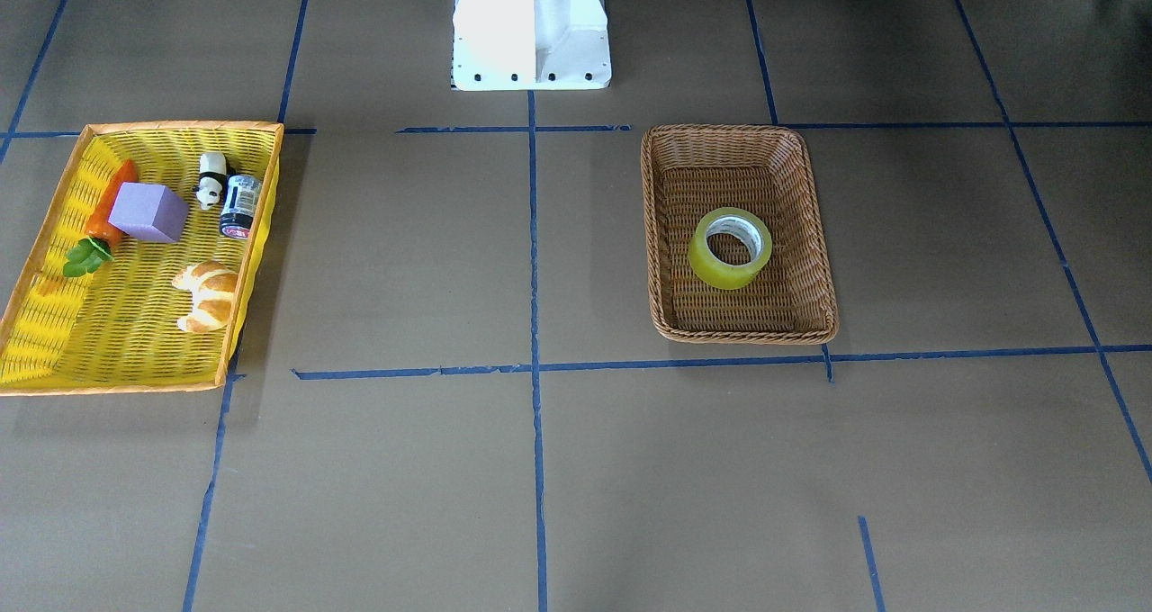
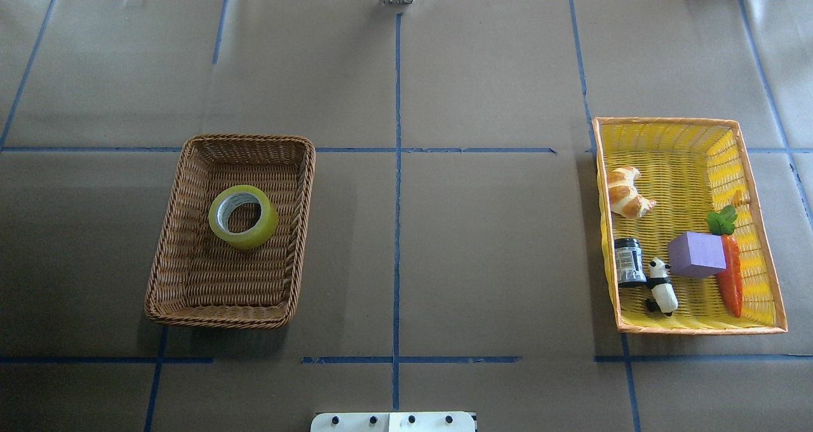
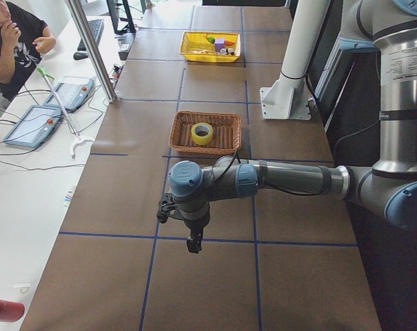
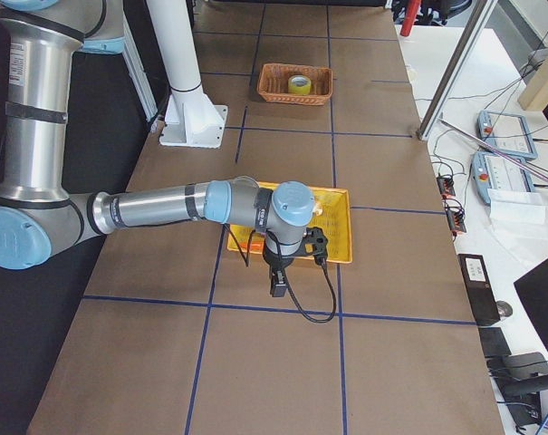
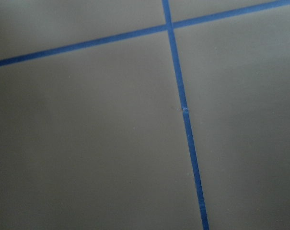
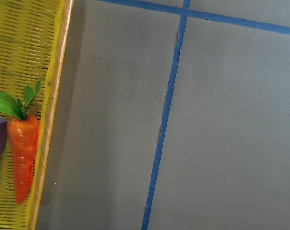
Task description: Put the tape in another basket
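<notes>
The yellow-green tape (image 2: 265, 224) lies flat inside the brown wicker basket (image 2: 216, 317) on my left side; it also shows in the front view (image 1: 720, 272), inside the same basket (image 1: 742, 333). My left gripper (image 3: 193, 243) shows only in the left side view. It hangs over bare table at the table's left end, well away from the basket (image 3: 182, 131). My right gripper (image 4: 278, 288) shows only in the right side view, just outside the yellow basket (image 4: 341, 227). I cannot tell whether either gripper is open or shut. Neither wrist view shows fingers.
The yellow plastic basket with orange rim (image 2: 698, 327) on my right holds a croissant (image 2: 625, 192), a purple block (image 2: 695, 254), a carrot (image 2: 730, 273), a panda figure (image 2: 660, 286) and a small can (image 2: 629, 262). The white robot base (image 1: 531, 27) stands at the table's edge. A person (image 3: 12, 38) sits at the side desk.
</notes>
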Tool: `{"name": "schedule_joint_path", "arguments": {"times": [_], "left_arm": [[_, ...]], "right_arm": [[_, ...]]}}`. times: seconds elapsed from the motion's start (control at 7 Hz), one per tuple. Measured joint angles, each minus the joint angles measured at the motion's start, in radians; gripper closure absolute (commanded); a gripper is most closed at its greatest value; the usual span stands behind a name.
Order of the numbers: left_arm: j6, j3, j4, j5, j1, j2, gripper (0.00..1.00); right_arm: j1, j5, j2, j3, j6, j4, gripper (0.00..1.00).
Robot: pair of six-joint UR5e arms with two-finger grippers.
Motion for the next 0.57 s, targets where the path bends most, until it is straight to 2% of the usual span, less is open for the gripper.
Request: {"name": "schedule_joint_path", "arguments": {"times": [0.57], "left_arm": [[0.004, 0.005, -0.002, 0.002, 0.003, 0.038, 0.00]], "right_arm": [[0.000, -0.003, -0.016, -0.002, 0.005, 0.015, 0.00]]}}
